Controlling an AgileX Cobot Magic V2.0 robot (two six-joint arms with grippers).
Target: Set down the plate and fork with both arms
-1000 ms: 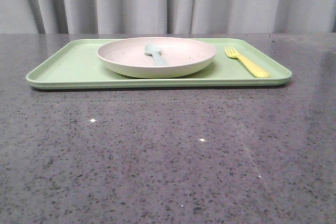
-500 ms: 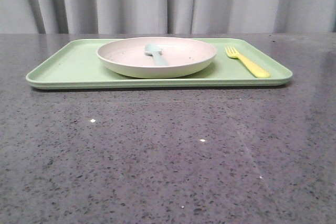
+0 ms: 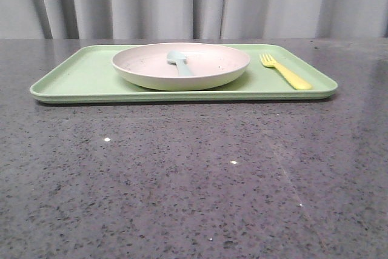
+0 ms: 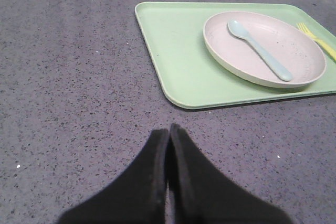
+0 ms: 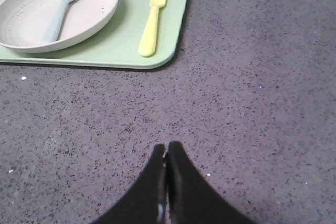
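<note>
A light-green tray [image 3: 85,77] lies flat on the dark speckled surface [image 3: 194,174], its long side running from 9 to 3 o'clock across the front view. The plate [image 3: 145,72], pale pinkish-cream with faint specks, sits on the tray at about its middle, and a pale blue-grey spoon [image 3: 178,62] rests inside it, bowl toward 12 o'clock, handle toward 6.

At 3 o'clock from the plate, just beside its rim but apart from it, the yellow fork [image 3: 285,71] lies flat on the tray's right end. Its long axis runs from about 11 to 5 o'clock, tines at the far end.

The left claw [image 4: 168,129] hangs over bare surface near the tray's front left corner, fingers pressed together, grasping nothing. The right claw [image 5: 166,148] is likewise clenched and empty, over bare surface nearer than the tray's front right corner.
</note>
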